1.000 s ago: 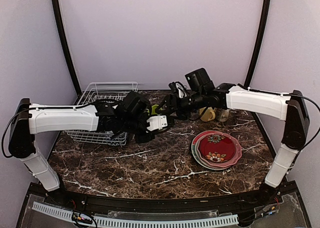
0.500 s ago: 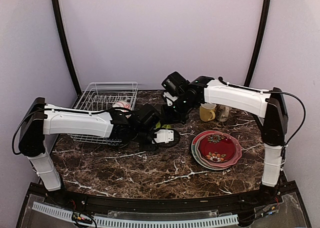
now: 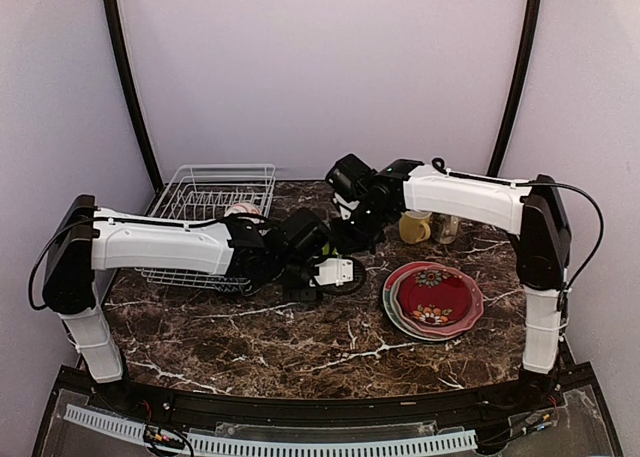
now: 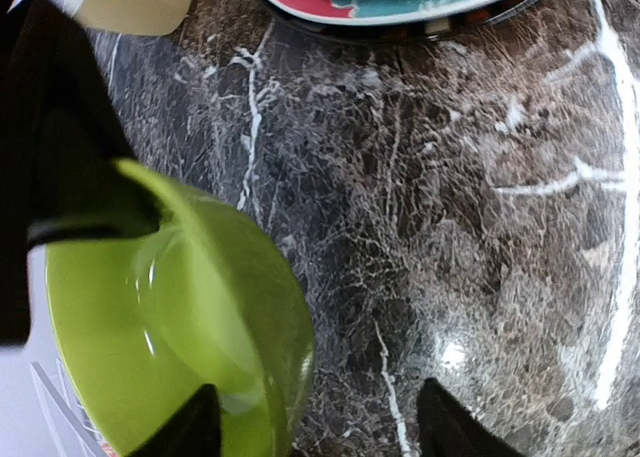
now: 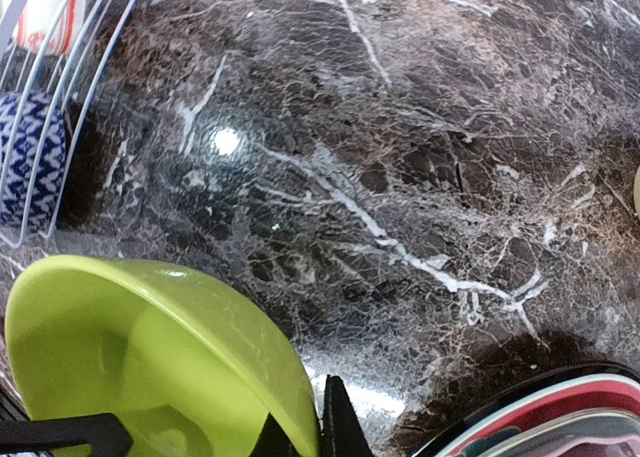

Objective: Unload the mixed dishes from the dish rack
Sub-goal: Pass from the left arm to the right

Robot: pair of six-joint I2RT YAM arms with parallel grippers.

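Note:
The lime-green bowl [image 5: 150, 367] hangs tilted just above the marble between the two arms. My right gripper [image 5: 310, 422] is shut on its rim, one finger inside and one outside. My left gripper [image 4: 318, 389] is open, its fingers [image 4: 440, 427] spread wide, with the bowl's [image 4: 190, 307] edge still between them. In the top view both grippers [image 3: 335, 270] [image 3: 347, 239] meet mid-table and hide most of the bowl. The white wire dish rack [image 3: 225, 169] stands at the back left and holds small bowls [image 3: 240, 211], among them a blue patterned one [image 5: 30, 157] and a red-and-white one [image 5: 50, 7].
Stacked red floral plates [image 3: 433, 299] lie on the marble at the right, close to the bowl [image 5: 560, 417]. A yellow mug [image 3: 413, 225] and a clear glass stand behind them. Dark marble [image 3: 250, 337] stretches toward the front edge.
My left gripper has opened off the green bowl while my right gripper closed on its rim. Both arms have moved down.

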